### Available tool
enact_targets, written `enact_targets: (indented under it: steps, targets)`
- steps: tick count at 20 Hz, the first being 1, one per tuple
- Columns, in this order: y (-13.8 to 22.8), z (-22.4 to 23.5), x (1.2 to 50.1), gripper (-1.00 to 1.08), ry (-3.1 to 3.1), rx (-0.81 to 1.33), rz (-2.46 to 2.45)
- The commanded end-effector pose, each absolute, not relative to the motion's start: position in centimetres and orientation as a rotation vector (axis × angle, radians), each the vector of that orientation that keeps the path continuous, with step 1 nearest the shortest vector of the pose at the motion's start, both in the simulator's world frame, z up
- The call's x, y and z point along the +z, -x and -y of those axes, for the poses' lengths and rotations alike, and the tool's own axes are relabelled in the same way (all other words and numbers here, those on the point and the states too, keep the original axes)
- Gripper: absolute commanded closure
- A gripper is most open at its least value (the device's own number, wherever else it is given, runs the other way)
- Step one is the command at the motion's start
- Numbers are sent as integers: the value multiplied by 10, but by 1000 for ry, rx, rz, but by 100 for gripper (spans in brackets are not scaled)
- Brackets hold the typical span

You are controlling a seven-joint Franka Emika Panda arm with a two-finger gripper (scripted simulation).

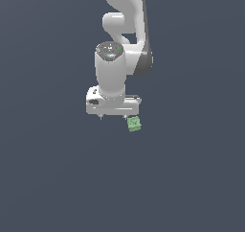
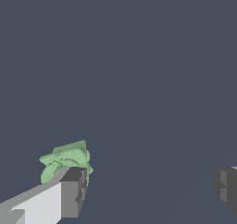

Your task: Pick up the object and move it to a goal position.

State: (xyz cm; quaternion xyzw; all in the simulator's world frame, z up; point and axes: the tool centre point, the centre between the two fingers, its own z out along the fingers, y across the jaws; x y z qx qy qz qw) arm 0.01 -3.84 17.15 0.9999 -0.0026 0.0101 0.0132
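Observation:
The object (image 1: 134, 124) is a small light-green ridged lump lying on the dark grey floor. The white gripper (image 1: 113, 117) hangs over the floor with its jaws wide apart and nothing between them. In the exterior view the object sits just off the gripper's end on the exterior view's right, outside the gap. The wrist view shows the object (image 2: 67, 159) partly hidden behind one dark fingertip (image 2: 73, 190). The other fingertip (image 2: 226, 186) is far across the frame, so the open gripper (image 2: 149, 187) spans bare floor.
The white arm (image 1: 122, 29) rises behind the gripper toward the top of the exterior view. All around lies uniform dark grey floor (image 1: 191, 178), and no other object or marker shows.

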Motion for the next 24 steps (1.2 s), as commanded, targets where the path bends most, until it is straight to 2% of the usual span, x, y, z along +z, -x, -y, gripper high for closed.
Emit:
enact_targets:
  steps: [1,15,24]
  targets:
    - [2,32,166,-92,-3116,28,-17]
    - [44,-51,100,-92,-3117,3,-356]
    - [51,-61,91,-92,-3116,-1,-398]
